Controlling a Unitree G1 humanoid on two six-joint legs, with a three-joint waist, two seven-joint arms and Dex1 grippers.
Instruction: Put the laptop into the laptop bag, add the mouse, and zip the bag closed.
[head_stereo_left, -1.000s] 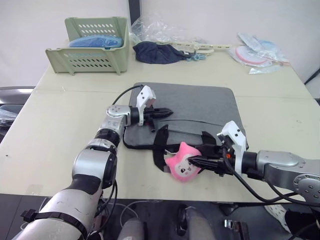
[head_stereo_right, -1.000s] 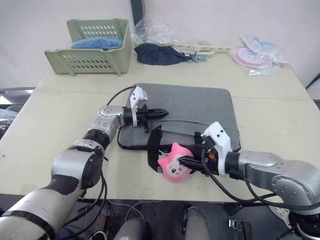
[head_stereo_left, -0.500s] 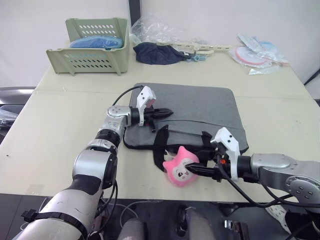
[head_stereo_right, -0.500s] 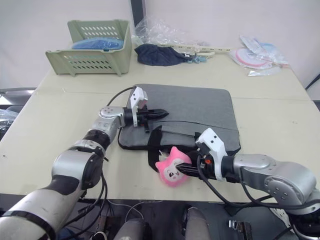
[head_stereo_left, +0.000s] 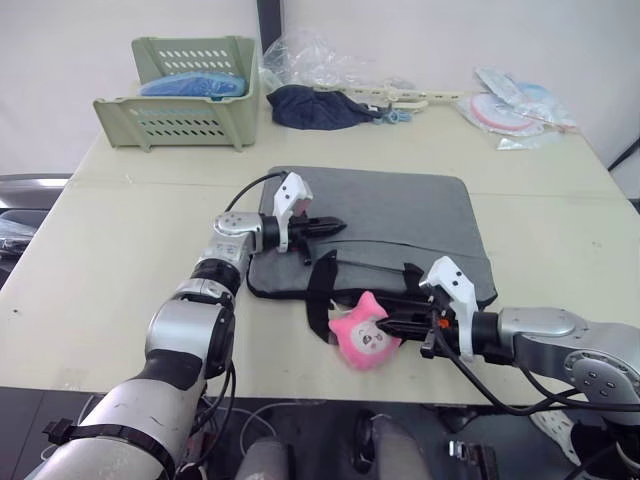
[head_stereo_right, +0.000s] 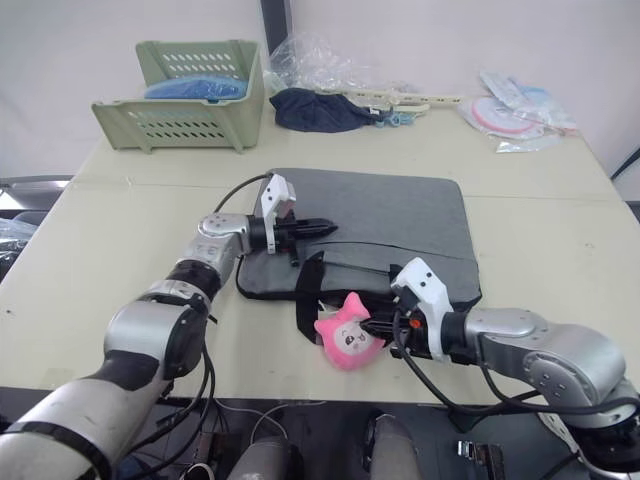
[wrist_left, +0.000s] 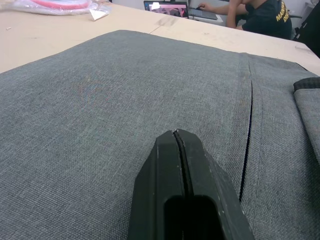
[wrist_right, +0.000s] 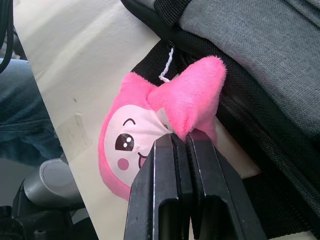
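Note:
The grey laptop bag (head_stereo_left: 400, 215) lies flat in the middle of the table, its black strap handles (head_stereo_left: 320, 290) hanging over the near edge. My left gripper (head_stereo_left: 340, 226) is shut and rests on the bag's left part, with grey fabric under its tips (wrist_left: 176, 134). A pink plush with a face (head_stereo_left: 362, 338) sits at the bag's near edge. My right gripper (head_stereo_left: 385, 327) is shut on the plush's ear, which is pinched at the fingertips (wrist_right: 170, 142). The laptop and the mouse are out of view.
A green slotted basket (head_stereo_left: 180, 115) stands at the back left. A dark navy cloth bundle (head_stereo_left: 310, 105) and plastic packets (head_stereo_left: 515, 105) lie along the back. The plush lies close to the table's front edge. A person sits far off (wrist_left: 255, 15).
My right gripper's fingers have stayed shut on the pink plush's ear, and the plush shifted slightly. The left arm has not moved.

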